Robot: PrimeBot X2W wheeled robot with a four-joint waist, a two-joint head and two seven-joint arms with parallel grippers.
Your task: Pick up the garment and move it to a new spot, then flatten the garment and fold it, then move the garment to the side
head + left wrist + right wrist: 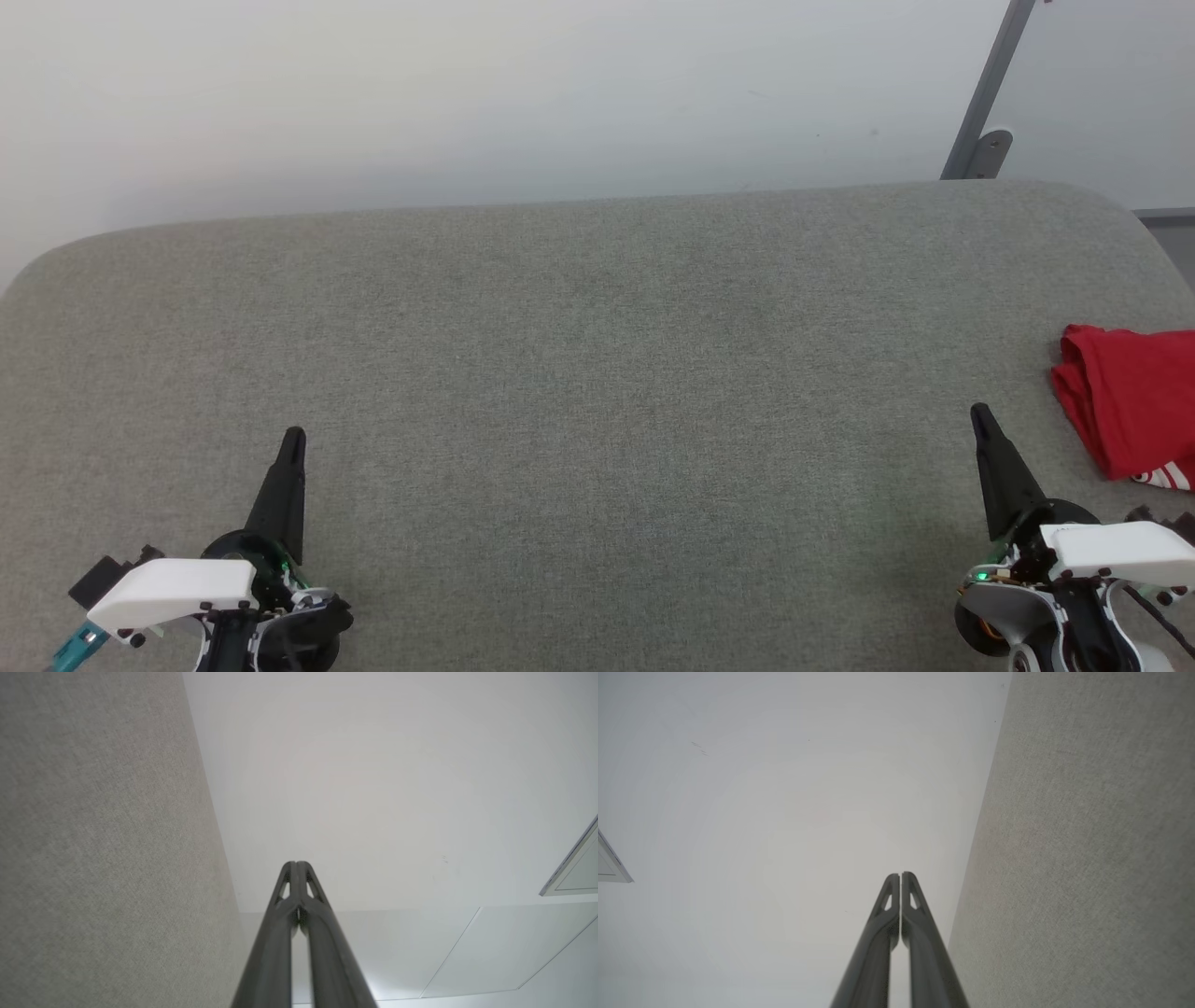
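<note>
The garment, red with a bit of white striped trim at its near corner, lies folded at the right edge of the grey fabric table, partly cut off by the head view's border. My right gripper is shut and empty, a short way left of the garment and apart from it. Far across the table at the lower left, my left gripper is shut with nothing in it. In the wrist views both pairs of fingers are pressed together, left gripper and right gripper, pointing past the table toward the pale wall.
A pale wall rises behind the table's far edge. A grey metal bracket leans at the back right corner. The table has rounded corners at the far left and far right.
</note>
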